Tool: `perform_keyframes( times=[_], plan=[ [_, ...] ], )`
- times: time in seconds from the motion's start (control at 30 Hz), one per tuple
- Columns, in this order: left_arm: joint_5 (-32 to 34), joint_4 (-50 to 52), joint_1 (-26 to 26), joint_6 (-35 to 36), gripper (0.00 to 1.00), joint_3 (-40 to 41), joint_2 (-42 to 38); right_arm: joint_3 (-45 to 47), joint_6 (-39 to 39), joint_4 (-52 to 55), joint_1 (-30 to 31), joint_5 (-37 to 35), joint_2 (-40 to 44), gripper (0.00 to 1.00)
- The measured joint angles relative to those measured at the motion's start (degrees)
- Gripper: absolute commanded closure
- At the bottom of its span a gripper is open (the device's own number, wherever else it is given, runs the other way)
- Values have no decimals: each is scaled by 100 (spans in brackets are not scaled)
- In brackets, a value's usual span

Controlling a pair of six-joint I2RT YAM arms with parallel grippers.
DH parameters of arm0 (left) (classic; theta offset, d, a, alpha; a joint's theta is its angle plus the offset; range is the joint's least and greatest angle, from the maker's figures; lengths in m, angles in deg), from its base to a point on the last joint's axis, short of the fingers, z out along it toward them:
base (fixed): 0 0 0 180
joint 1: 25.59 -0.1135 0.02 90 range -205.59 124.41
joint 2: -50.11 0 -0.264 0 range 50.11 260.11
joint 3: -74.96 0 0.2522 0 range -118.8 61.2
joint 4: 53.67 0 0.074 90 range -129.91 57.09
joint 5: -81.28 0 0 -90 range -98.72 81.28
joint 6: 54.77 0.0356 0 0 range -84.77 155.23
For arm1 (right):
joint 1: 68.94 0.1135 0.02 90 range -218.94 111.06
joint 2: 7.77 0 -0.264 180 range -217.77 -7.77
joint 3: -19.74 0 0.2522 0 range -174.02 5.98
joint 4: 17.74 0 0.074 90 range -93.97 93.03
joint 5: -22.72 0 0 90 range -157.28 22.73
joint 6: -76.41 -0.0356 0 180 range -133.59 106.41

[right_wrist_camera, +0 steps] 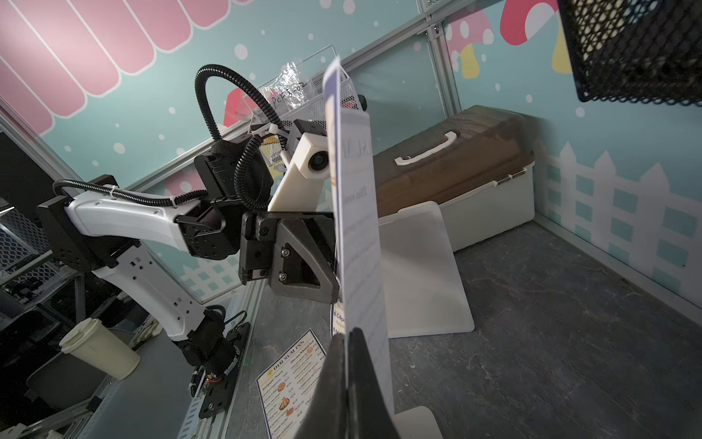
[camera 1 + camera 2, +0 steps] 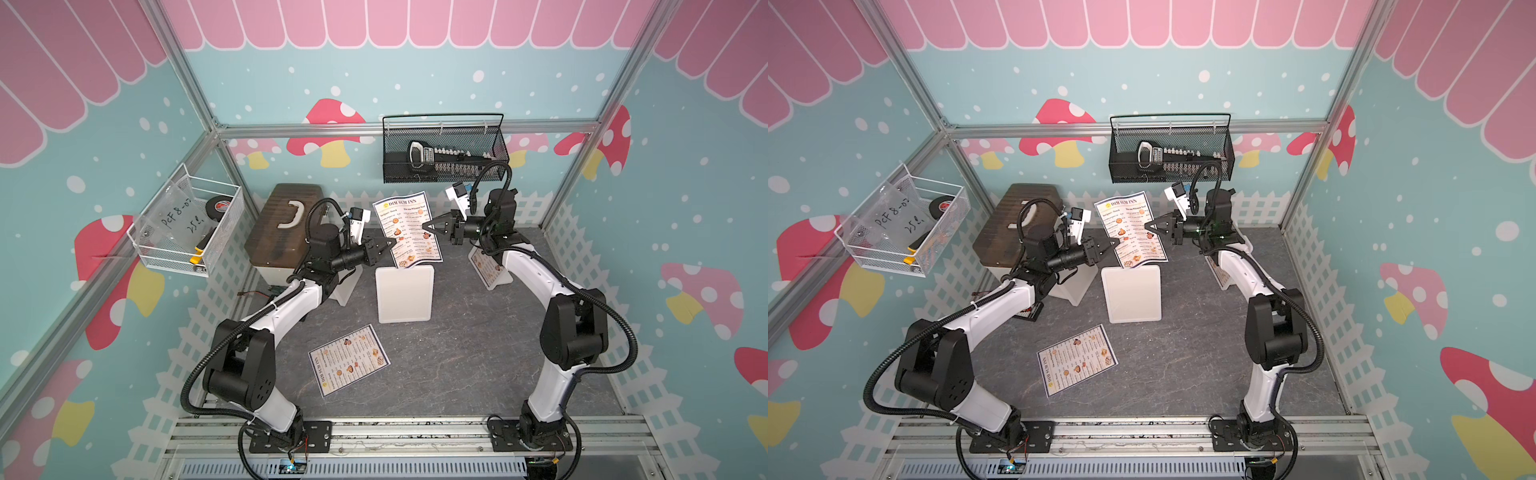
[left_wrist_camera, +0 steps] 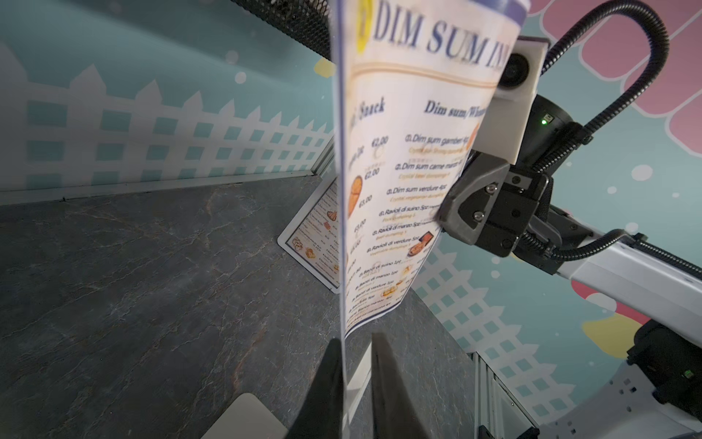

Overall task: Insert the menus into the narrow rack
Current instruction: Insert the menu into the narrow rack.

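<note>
Menus sit at three depths. Nearest you, a flat menu (image 2: 348, 359) lies face up on the table (image 2: 457, 365), untouched. Beyond it stands the narrow rack (image 2: 404, 295); the upright menu (image 2: 409, 232) hangs right above it, lower edge at the rack's top, though you cannot tell whether it has entered the slot. Your right gripper (image 2: 424, 226) is pressed together on one side edge at mid-height; your left gripper (image 2: 390, 244) straddles the opposite edge, jaws narrowly apart, a gap showing beside the sheet. Farther right, a third menu (image 3: 313, 239) already leans in a separate stand (image 2: 498, 281). Expect the sheet to be light, slick and bendy; pinch both side edges so it keeps flat while you lower it.
</note>
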Motion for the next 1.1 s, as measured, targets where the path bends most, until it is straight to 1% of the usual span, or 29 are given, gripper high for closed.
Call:
perform_keyframes(
  times=[0.1,0.33,0.5,0.9,1.1],
  plan=[
    [52,0,-28,0,85,42,-74,0,-22,-22,35,2,-33,100],
    [70,-2,-63,-7,79,48,-87,0,-63,-81,50,66,-37,100],
    [48,-22,-63,-57,77,48,-74,0,-63,-83,48,85,-37,100],
    [-98,-170,13,-199,88,-9,103,0,-66,-83,-81,31,94,100],
    [-153,-240,83,-234,89,-46,122,0,-76,-107,-144,33,164,100]
  ],
)
